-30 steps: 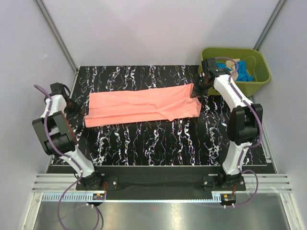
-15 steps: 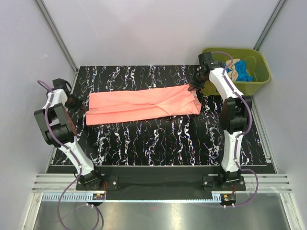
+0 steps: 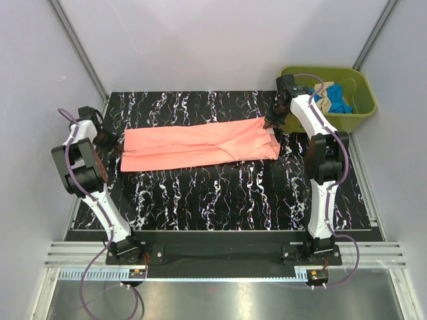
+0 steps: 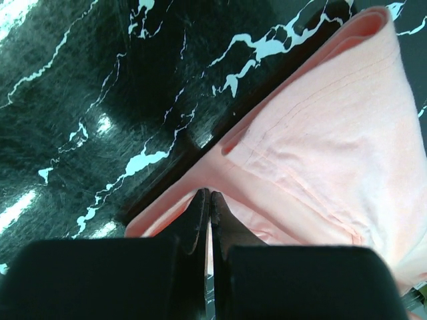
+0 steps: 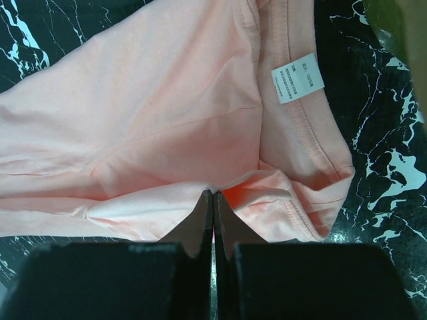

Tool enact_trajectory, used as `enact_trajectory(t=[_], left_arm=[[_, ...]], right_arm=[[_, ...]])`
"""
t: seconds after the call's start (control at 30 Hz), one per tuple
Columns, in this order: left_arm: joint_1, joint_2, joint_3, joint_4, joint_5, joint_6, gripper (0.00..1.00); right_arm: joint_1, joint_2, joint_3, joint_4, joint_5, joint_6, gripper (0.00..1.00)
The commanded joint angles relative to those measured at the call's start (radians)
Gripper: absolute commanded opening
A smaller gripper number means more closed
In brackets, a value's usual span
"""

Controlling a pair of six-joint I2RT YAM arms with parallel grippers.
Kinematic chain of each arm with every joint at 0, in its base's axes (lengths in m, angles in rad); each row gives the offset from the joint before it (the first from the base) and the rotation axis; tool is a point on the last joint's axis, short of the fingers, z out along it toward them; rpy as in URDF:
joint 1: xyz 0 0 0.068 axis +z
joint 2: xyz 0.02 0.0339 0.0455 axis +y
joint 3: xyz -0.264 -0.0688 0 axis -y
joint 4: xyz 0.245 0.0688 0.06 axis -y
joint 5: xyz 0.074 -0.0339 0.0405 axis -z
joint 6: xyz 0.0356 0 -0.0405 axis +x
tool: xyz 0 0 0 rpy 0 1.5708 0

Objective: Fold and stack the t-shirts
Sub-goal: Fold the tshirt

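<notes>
While the salmon-pink t-shirt lies lengthwise on the counter, the left fingers and right fingers clamp its opposite ends.

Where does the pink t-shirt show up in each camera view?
Top external: pink t-shirt lies stretched left to right, just above centre.
Left wrist: pink t-shirt fills the right side.
Right wrist: pink t-shirt fills the upper part.
Shared landmark: black marbled table.
</notes>
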Motion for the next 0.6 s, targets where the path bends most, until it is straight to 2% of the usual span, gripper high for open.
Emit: enact_trajectory(t=[0.0,0.57], left_arm=[[0.001,0.009,0.055,0.000,0.006,-0.005,0.00],[0.001,0.024,0.097,-0.016,-0.020,-0.017,0.00]], right_arm=[[-0.014,0.024,0.048,0.008,0.033,-0.016,0.00],[-0.031,0.053,0.065,-0.003,0.058,-0.041,0.00]])
